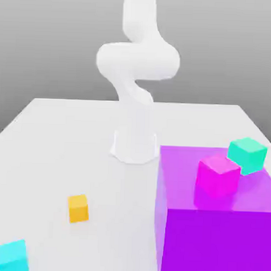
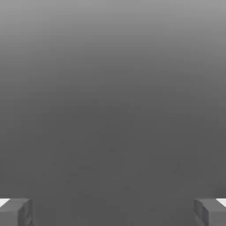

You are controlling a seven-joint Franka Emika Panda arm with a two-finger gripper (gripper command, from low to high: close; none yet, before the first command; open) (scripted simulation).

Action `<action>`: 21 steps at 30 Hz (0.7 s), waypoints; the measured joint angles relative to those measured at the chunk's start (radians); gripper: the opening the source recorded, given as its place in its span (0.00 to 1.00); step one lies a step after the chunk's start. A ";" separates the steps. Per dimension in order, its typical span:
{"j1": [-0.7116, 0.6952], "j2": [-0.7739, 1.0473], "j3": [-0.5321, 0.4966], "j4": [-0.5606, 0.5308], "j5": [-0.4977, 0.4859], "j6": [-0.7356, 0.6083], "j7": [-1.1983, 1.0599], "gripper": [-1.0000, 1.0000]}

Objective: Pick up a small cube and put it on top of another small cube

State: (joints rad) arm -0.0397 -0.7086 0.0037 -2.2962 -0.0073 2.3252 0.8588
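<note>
Item: small cyan cube (image 1: 13,257), the piece to be lifted. Placed at the near left corner of the pale surface (image 1: 115,236), as the exterior view has left, partly cut off by the lower border of that picture. Plain, flat-sided, sharp-edged. Probably light and rigid, hard to dent; the smooth faces may slip if pinched off-centre. Best taken by two opposite upright faces, at mid-height, with the jaws squared to its slight turn.

Item: large purple block (image 1: 216,245), on the exterior view's right, toward the near right corner of the surface. Carries two cubes.

Item: orange cube (image 1: 78,209), similarly small, standing apart, farther in from the near edge than the cyan one, toward the left edge. A likely seat for the stack, though a narrow one; a crooked release could tip the upper piece.

Item: magenta cube (image 1: 217,176), on the block's top, toward its near edge.

Item: teal cube (image 1: 247,156), behind the magenta one, by the top's right edge.

Item: white arm (image 1: 138,61), based toward the surface's far edge. Its gripper (image 2: 113,214) stands with jaws spread wide, nothing between them. Lifting appears not yet begun.
</note>
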 joint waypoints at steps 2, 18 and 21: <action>-0.031 0.077 0.001 0.003 -0.007 0.021 0.051 0.50; -0.225 0.659 -0.048 0.028 -0.036 0.181 0.412 0.50; -0.261 0.768 -0.062 0.032 -0.022 0.212 0.466 0.50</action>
State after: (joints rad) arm -0.3005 0.0589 -0.0585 -2.2639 -0.0294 2.5370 1.3245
